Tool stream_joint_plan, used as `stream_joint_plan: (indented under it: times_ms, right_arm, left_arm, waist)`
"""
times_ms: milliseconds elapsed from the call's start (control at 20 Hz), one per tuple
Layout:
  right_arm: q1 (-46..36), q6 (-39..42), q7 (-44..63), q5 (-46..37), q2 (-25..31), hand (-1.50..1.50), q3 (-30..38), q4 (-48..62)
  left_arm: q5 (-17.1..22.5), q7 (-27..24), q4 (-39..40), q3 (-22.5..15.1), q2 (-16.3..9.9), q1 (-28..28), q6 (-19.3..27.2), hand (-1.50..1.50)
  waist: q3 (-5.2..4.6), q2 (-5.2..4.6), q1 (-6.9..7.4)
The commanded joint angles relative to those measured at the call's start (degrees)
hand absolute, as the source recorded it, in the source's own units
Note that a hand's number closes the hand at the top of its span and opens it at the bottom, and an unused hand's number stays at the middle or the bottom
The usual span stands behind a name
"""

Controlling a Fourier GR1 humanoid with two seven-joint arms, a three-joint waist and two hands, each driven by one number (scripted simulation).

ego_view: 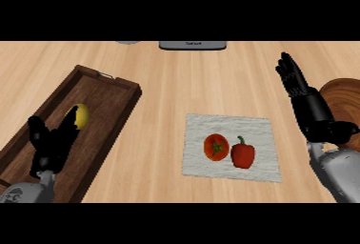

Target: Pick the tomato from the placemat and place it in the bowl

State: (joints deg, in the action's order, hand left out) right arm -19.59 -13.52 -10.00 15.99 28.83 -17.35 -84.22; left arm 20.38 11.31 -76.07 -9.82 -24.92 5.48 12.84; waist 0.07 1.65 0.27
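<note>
I see my right hand (304,97) at three o'clock, fingers straight and released, holding nothing. The tomato (216,147) lies well apart at its eight o'clock, on the white placemat (211,125), just beside a red pepper (243,155). The wooden bowl (345,97) sits behind that hand at the bench (183,81) edge. My left hand (51,143) rests open at eight o'clock over a wooden tray (105,95) with a yellow fruit (82,113).

The right hand (309,107) covers part of the bowl (345,102), which the right edge cuts. The left hand (53,143) overlaps the yellow fruit (82,116). Two grey objects (192,45) get cropped at the surface's far edge.
</note>
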Motion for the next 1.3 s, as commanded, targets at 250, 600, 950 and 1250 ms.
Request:
stream_joint_plan:
  times_ms: [250, 600, 950, 1250]
  right_arm:
    - [11.7, -23.8, -5.4, -6.4, -12.7, 1.50, 1.8, -8.7]
    - [16.6, -42.1, -8.8, -23.8, -23.8, -1.50, -8.6, 3.8]
    - [10.3, -35.5, 21.5, -43.3, -10.4, -1.50, -12.7, 7.0]
    - [10.8, -17.1, 39.6, -47.5, -4.9, -1.50, -18.0, 5.7]
  left_arm:
    - [-4.4, -10.8, -10.9, -5.9, 1.0, 4.3, -6.7, 0.00]
    - [-6.4, -8.4, -12.3, -10.7, 5.9, 8.0, -7.5, 0.00]
    - [-6.8, -10.8, -12.8, -11.2, 5.0, 4.4, -9.5, 0.00]
    - [-6.5, -10.3, -12.3, -10.6, 4.7, 4.7, -9.7, 0.00]
  waist:
    - [-0.09, -0.09, -5.27]
    - [-0.06, -1.71, -0.56]
    - [-0.49, -1.55, -0.14]
    - [-0.83, -1.27, -0.54]
